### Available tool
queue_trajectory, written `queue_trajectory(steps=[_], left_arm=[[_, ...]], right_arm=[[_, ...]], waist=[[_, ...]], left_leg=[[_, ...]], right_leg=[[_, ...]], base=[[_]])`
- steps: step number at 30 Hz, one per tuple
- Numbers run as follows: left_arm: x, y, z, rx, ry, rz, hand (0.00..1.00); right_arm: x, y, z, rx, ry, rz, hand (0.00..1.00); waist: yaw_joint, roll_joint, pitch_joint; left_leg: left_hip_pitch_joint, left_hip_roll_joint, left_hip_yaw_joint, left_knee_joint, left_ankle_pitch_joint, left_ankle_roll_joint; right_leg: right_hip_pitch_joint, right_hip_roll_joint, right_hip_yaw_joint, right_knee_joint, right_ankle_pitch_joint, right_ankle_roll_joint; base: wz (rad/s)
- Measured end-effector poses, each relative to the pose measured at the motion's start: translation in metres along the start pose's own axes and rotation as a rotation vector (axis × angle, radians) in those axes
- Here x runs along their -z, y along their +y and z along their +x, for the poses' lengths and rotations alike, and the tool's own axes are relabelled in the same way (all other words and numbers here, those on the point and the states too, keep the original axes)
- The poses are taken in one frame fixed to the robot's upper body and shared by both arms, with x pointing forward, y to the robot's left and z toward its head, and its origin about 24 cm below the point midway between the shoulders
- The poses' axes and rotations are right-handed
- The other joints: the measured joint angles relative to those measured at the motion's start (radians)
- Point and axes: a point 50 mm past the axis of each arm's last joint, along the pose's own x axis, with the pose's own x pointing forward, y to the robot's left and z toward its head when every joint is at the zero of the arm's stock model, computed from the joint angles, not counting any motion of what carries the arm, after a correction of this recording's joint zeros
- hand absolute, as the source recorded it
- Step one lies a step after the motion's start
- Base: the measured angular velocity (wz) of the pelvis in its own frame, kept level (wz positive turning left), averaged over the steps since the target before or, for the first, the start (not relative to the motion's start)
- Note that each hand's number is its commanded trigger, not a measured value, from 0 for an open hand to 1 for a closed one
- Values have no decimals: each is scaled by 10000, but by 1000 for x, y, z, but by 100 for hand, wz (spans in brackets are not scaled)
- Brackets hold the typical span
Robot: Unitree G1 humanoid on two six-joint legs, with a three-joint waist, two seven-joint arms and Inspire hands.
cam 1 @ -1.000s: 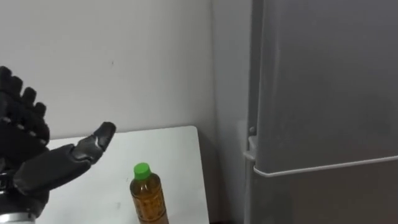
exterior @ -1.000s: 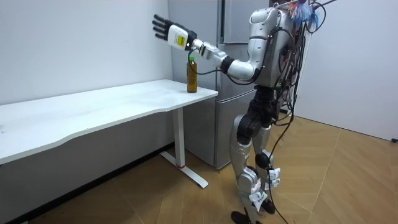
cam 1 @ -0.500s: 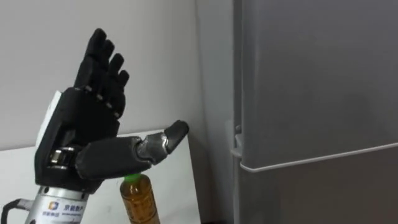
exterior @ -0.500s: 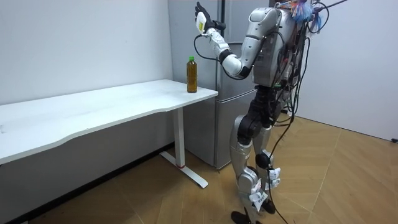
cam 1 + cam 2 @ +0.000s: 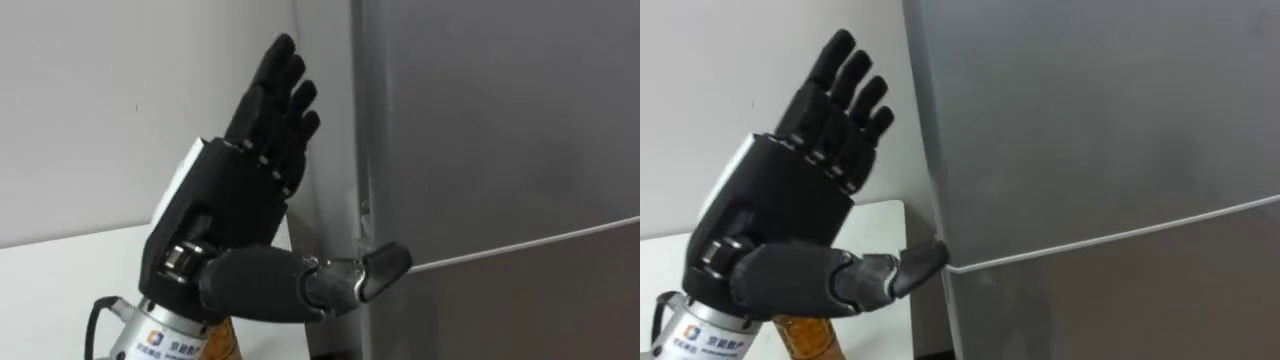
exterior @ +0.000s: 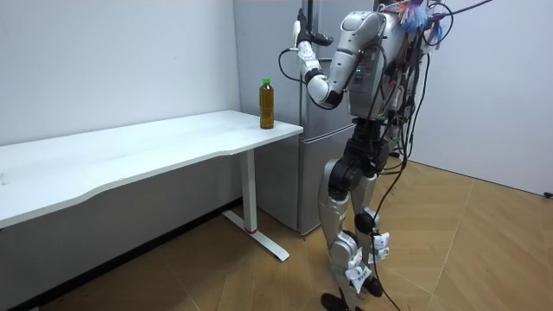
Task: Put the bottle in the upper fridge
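Observation:
The bottle [image 6: 267, 104], amber with a green cap, stands upright on the corner of the white table [image 6: 130, 155] nearest the fridge. In the eye views my left hand [image 5: 225, 215] covers nearly all of it, leaving a sliver of amber bottle [image 5: 805, 335] below the wrist. That hand is raised and open, fingers straight and pointing up. Its thumb reaches toward the left edge of the grey fridge [image 5: 500, 130], level with the seam between the upper and lower doors. The fridge doors are closed. In the room view the left hand [image 6: 298, 34] is up by the fridge's upper door.
A pale wall [image 5: 90, 110] rises behind the table. In the room view I stand upright on the wooden floor [image 6: 449, 259] in front of the fridge [image 6: 281, 164], with the table's end just at my left.
My left hand has swung from over the table and bottle across to the fridge's door edge, staying open. The bottle has not moved. The eye view has turned toward the fridge.

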Motion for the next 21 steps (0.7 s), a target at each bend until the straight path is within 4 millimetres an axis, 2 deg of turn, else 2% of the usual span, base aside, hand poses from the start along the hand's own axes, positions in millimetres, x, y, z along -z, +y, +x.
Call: queue_trajectory(steps=[18, 19, 20, 21], left_arm=[[12, -18, 1, 1271, 693, -503, 0], [13, -18, 1, 1293, 704, -519, 42], [14, -20, 1, 1338, 740, -576, 57], [16, -21, 1, 1355, 806, -637, 65]], right_arm=[[-7, 1, 1, -97, -78, -435, 0], [-7, 1, 1, -102, -84, -441, 0], [-7, 2, 1, -119, -72, -480, 0], [-7, 2, 1, -125, -32, -462, 0]], waist=[[43, -33, 21], [31, -37, 23], [24, -53, 33], [29, -77, 35]], left_leg=[[-190, 57, 44, -10, 0, 0], [-193, 54, 44, -14, 0, 0], [-189, 53, 45, -23, 0, 0], [-183, 51, 48, -23, 0, 0]], right_leg=[[-231, -2, 71, 79, 4, -6], [-220, -4, 69, 81, 4, -6], [-182, -4, 63, 79, 4, -6], [-169, -4, 63, 78, 4, -6]], base=[[0], [0], [4], [4]])
